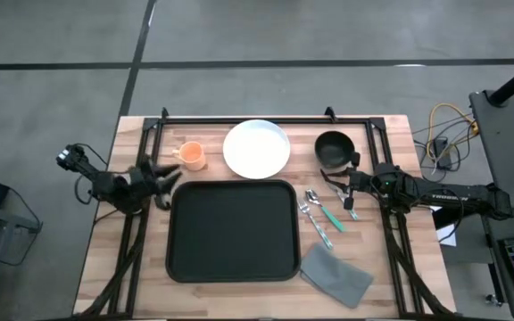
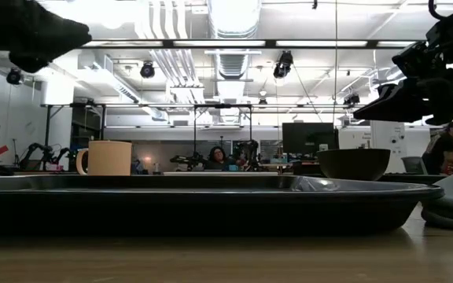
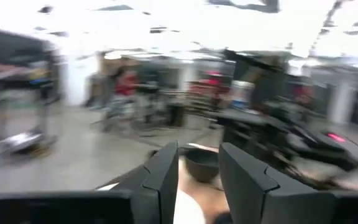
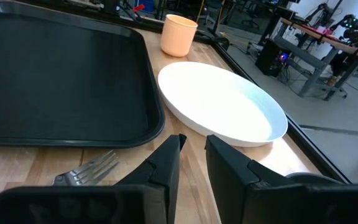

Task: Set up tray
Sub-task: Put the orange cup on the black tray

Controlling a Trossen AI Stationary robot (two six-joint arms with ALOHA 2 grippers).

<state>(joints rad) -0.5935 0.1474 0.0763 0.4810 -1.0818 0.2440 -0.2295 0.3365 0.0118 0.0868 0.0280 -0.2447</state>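
The black tray (image 1: pixel 232 230) lies flat at the table's middle; it also shows in the low view (image 2: pixel 211 200) and the right wrist view (image 4: pixel 55 81). My left gripper (image 1: pixel 161 184) hovers by the tray's far left corner, next to the orange cup (image 1: pixel 192 156). Its fingers (image 3: pixel 166 177) are open and empty. My right gripper (image 1: pixel 346 192) hovers right of the tray, between the black bowl (image 1: pixel 333 147) and the cutlery (image 1: pixel 318 214). In its wrist view the right gripper (image 4: pixel 191 158) is open by a narrow gap and empty.
A white plate (image 1: pixel 257 149) sits beyond the tray's far edge, between the cup and the bowl. A spoon, a fork (image 4: pixel 86 171) and a green-handled utensil (image 1: pixel 333 217) lie right of the tray. A grey folded cloth (image 1: pixel 335 275) lies at the near right.
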